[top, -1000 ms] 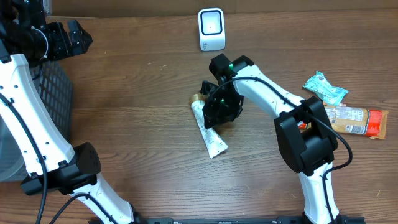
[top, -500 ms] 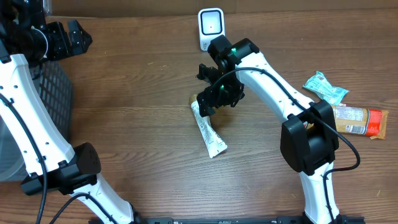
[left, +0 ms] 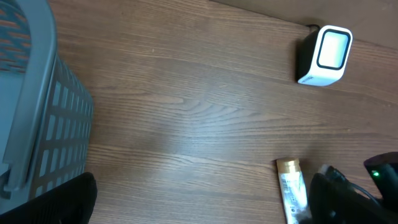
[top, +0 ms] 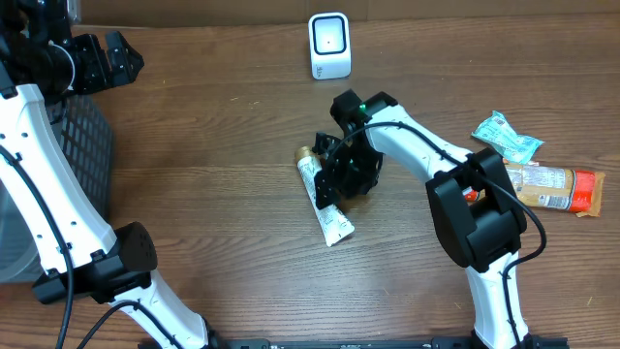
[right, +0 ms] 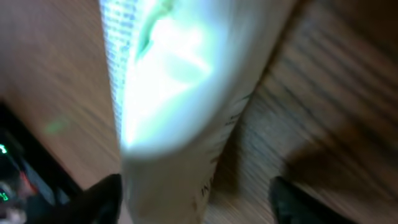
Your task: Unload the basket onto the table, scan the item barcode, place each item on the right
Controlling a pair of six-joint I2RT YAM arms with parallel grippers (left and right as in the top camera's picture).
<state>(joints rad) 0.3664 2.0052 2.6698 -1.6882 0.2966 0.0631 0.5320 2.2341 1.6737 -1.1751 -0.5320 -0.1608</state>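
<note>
Right gripper (top: 337, 182) is down over the tube (top: 333, 223), which lies flat on the table (top: 213, 194), fingers straddling it; pinching or not, I cannot tell through the blur. It looks light, soft and squashy, so take the middle, clear of the gold cap (top: 306, 153). Left gripper (top: 107, 56) hangs spread and empty beside the grey basket (top: 92, 145), contents hidden.

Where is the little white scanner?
In the overhead view, the scanner stands far back near the middle, beyond the tube and right gripper.
</note>
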